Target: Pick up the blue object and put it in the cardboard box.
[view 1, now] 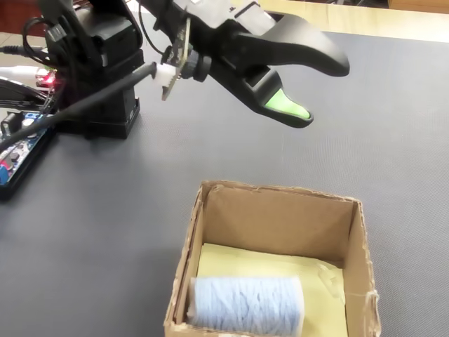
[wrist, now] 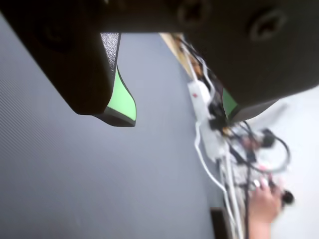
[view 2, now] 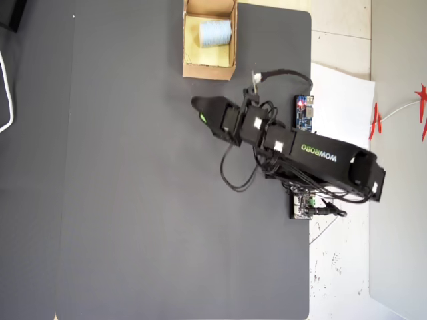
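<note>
The blue object (view 1: 245,303), a pale ribbed roll, lies inside the cardboard box (view 1: 280,193) against its near wall in the fixed view. The overhead view shows the blue object (view 2: 215,32) in the cardboard box (view 2: 208,69) at the top edge of the dark mat. My gripper (view 1: 324,91) hangs above the mat, behind the box and clear of it. In the wrist view my gripper (wrist: 179,118) is open, its green pads (wrist: 122,97) far apart with mat, a white power strip and cables showing between them. In the overhead view the gripper (view 2: 198,107) points left, a short way below the box.
The arm's base (view 1: 105,70) stands at the back left in the fixed view. A blue circuit board (view 2: 305,112) with a red light sits at the mat's right edge. A white power strip (wrist: 199,97), tangled cables and a person's hand (wrist: 264,204) lie beyond the mat.
</note>
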